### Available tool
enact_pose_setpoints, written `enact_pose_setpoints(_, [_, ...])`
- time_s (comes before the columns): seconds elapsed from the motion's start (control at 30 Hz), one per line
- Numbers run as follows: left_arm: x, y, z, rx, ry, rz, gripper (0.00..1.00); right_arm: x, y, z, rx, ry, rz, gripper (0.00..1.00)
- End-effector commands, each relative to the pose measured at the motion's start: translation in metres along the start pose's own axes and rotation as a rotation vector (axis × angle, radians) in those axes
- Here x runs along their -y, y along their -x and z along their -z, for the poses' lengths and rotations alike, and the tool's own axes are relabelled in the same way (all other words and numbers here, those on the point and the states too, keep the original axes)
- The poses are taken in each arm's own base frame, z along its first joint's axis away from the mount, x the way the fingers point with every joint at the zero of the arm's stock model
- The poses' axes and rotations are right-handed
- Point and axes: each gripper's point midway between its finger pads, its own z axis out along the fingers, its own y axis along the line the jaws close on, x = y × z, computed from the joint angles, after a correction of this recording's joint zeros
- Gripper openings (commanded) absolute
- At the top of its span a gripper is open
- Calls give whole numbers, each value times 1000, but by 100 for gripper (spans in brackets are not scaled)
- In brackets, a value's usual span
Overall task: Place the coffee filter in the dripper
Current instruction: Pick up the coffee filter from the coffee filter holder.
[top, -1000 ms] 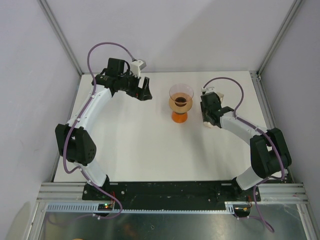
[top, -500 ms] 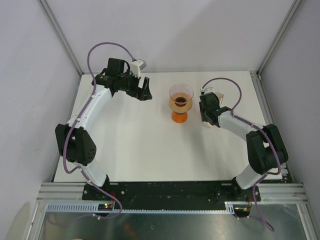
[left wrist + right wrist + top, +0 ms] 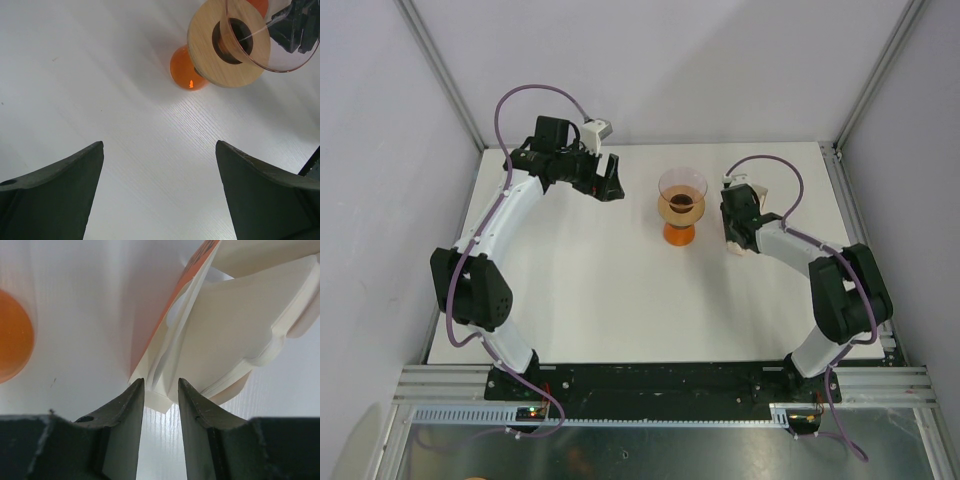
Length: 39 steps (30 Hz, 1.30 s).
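The left gripper [image 3: 609,186] hangs over the far left of the white table [image 3: 590,290] with its jaws spread wide. The right gripper [image 3: 736,240] points down right of the table's centre, too small from above for its jaws to be read. Between the two, the top view shows one dripper [image 3: 682,184], a clear pinkish funnel with a wide round rim, sitting on top of one orange beaker [image 3: 680,236]. A pale scrap of paper shows at the right gripper's tip, just right of the beaker. The left wrist view makes plain what the top view blurs. One flat wooden ring [image 3: 209,62] with a centre hole lies on the beaker's mouth, and the dripper's narrow end sits in that hole. This gripper's two dark fingers stand well apart over the table. Only the right wrist view shows the paper clearly. There is one thick cream bundle [image 3: 240,325] of filters with a scalloped edge, tilted up off the table. The thin white coffee filter [image 3: 162,365] fans away from the bundle's front, with orange showing along its upper edge. Its lower corner lies in the narrow gap between the right gripper's two fingers; whether they pinch it I cannot tell. The filter is beside the beaker, apart from the dripper.
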Motion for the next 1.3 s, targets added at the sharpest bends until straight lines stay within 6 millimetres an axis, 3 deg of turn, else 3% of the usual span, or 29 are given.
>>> enact_pose_setpoints(0.0, [5, 12, 9, 40, -19, -37, 97, 2, 9, -5, 36, -12, -15, 38])
enact_pose_setpoints(0.43, [5, 13, 10, 44, -22, -40, 97, 1, 7, -16, 42, -35, -49, 33])
enact_pose_setpoints(0.83, [6, 14, 11, 47, -23, -45, 98, 3, 13, -12, 59, -38, -107, 1])
enact_pose_setpoints(1.27, [8, 15, 13, 52, -27, -49, 98, 14, 42, 38, 134, 6, -213, 0])
